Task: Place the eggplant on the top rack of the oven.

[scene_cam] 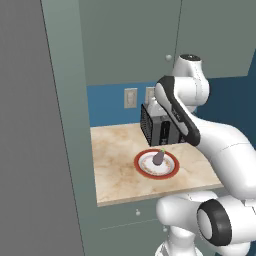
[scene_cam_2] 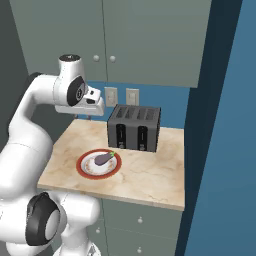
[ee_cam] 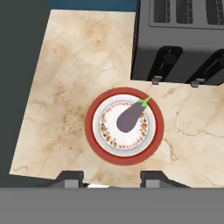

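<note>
Our fingers [ee_cam: 111,179] hang wide apart above the eggplant [ee_cam: 131,118] on its plate [ee_cam: 97,144].

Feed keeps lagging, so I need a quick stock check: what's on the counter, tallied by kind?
Eggplant: 1
Plate: 1
Toaster: 1
Total: 3

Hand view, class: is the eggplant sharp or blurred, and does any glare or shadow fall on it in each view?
Hand view: eggplant sharp on the plate, no glare, no clear shadow. Left base view: eggplant small, soft-edged, evenly lit. Right base view: the same flat light, toaster front dark, no glare.
</note>
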